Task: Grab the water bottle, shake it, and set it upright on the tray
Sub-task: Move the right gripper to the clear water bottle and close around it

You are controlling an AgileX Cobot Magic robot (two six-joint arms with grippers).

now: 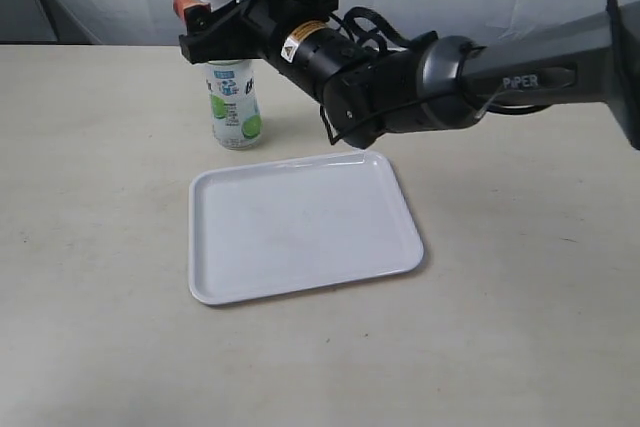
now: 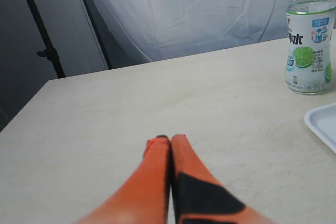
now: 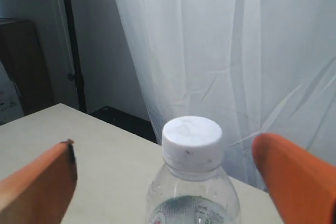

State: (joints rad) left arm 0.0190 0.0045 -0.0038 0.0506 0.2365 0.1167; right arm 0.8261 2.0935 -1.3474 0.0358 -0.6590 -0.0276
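The water bottle (image 1: 234,105) stands upright on the table just behind the far left corner of the white tray (image 1: 300,225). Its white cap and lime label show. My right gripper (image 1: 214,15) has reached across from the right and is open, one orange finger on each side of the bottle's neck. In the right wrist view the cap of the water bottle (image 3: 191,139) sits between the spread fingers (image 3: 42,182) of the right gripper (image 3: 164,153), and no touch is visible. My left gripper (image 2: 170,141) is shut and empty, well above the table, with the bottle (image 2: 310,51) far off.
A beige table (image 1: 520,327) carries everything, with a white curtain behind it. The empty tray's corner (image 2: 324,123) shows in the left wrist view. A dark stand pole (image 2: 44,40) is beyond the table's left edge.
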